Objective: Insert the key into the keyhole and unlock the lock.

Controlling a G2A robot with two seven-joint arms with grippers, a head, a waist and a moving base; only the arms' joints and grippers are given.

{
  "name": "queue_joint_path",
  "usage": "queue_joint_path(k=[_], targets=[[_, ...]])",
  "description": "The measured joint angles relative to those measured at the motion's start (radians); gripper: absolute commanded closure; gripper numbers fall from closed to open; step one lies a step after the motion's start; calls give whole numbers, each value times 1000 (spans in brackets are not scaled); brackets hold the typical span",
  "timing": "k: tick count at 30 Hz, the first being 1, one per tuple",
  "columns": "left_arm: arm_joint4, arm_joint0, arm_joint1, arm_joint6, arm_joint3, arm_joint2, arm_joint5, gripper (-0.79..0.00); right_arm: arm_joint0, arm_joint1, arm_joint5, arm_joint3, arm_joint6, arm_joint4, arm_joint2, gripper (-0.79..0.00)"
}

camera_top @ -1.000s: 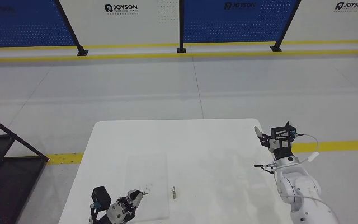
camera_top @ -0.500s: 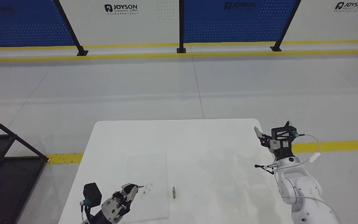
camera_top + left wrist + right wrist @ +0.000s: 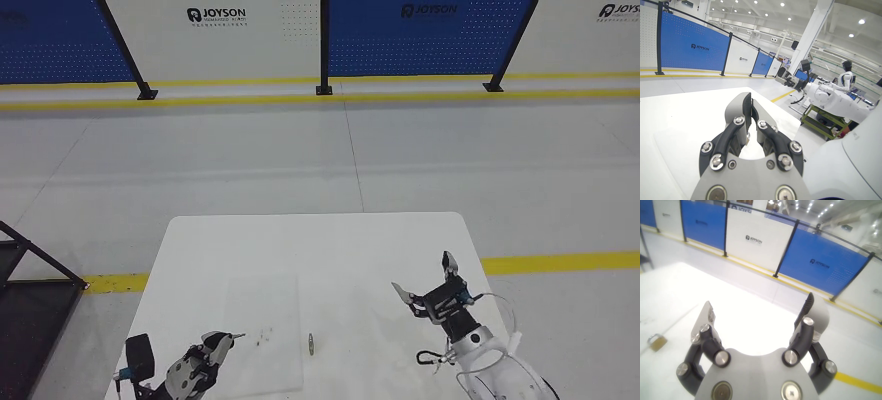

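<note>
The right arm has swung in from the far right edge of the table (image 3: 300,250) toward its middle, while the left arm has slid a little leftward along the near edge. The right gripper (image 3: 424,278) (image 3: 759,302) now hangs well to the right of the padlock (image 3: 311,343) (image 3: 657,342) and farther back, with its jaws spread wide, probably so it can close on the lock body and steady it. The padlock stands on its narrow side close to the near edge, between the two grippers and touching neither; its shackle looks shut. The left gripper (image 3: 222,342) (image 3: 750,100) sits at the near left, fingers pinched narrow on a small metal piece, which I take to be the key (image 3: 748,137). Its tip points right, toward the padlock, which would leave the blade free for the keyhole. Insertion has not begun.
</note>
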Motion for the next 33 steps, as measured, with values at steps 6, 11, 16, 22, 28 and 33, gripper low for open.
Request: queue_joint_path(k=[6, 11, 16, 22, 28, 33], targets=[[-3, -14, 0, 36, 22, -1, -26, 0, -62, 3, -40, -37, -5, -103, -71, -785], [-13, -32, -1, 64, 42, -2, -54, 0, -53, 3, -90, -26, 38, -154, -148, -785], [-14, -34, -1, 84, 53, -15, -72, 0, -5, 0, -179, 10, 112, -167, -241, -785], [-23, -38, -1, 84, 64, -18, -75, 0, 75, -13, -244, 66, 213, -177, -378, -785], [-22, -38, -1, 84, 64, -18, -75, 0, 164, -40, -191, 156, 349, -128, -502, -785], [-22, -38, -1, 84, 64, -18, -75, 0, 256, -75, -50, 255, 469, -59, -582, -785]])
